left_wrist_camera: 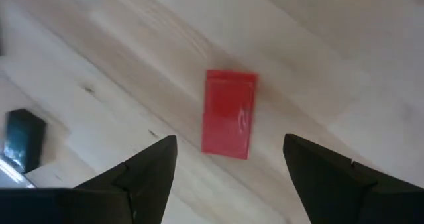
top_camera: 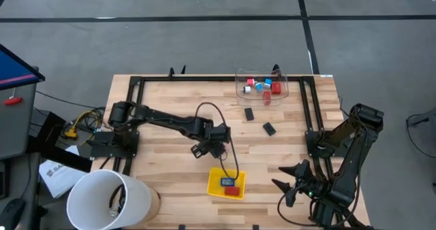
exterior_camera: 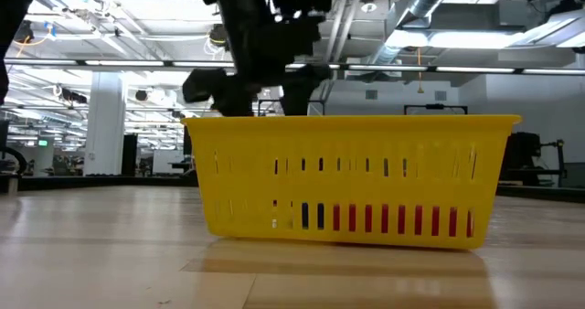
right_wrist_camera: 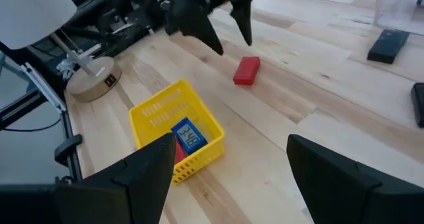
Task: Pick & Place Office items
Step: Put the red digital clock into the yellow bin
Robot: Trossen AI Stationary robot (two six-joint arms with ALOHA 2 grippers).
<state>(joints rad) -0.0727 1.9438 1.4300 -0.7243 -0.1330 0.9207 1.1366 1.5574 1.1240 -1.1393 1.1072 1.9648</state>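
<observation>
Readable text: only the blue-and-white rectangular piece (right_wrist_camera: 188,134) lying in the yellow slotted plastic tray (top_camera: 216,185). Its face has dark characters, not legible. A white sheet at the lower left of the high view has partial dark print, also unreadable.

Left gripper (top_camera: 216,150) is mid-table, just above the tray in the high view, fingers apart, nothing between them. Left wrist view: a flat red rectangular piece (left_wrist_camera: 228,113) lies on the light wooden table (top_camera: 170,118) between and beyond the two dark fingertips (left_wrist_camera: 162,151), untouched. Right wrist view shows the same red piece (right_wrist_camera: 246,70) on bare wood beyond the tray, below the left arm's fingers.

Right gripper (top_camera: 294,179) sits at the lower right of the table, fingers wide apart, empty, well clear of everything.

Tray contents: the blue-and-white piece plus a red piece (top_camera: 232,190) beside it. Low view: tray wall fills mid-frame, red and blue showing through the lower slots, left arm behind it.

Clear plastic box (top_camera: 261,83) at the upper centre-right of the table holds several small red, blue and white pieces. Two black rectangular pieces (top_camera: 249,113) (top_camera: 270,128) lie on the table just below it, apart from each other.

Around: white cylindrical bucket (top_camera: 109,200) at lower left, black frame rails on the table, cables at left edge.
</observation>
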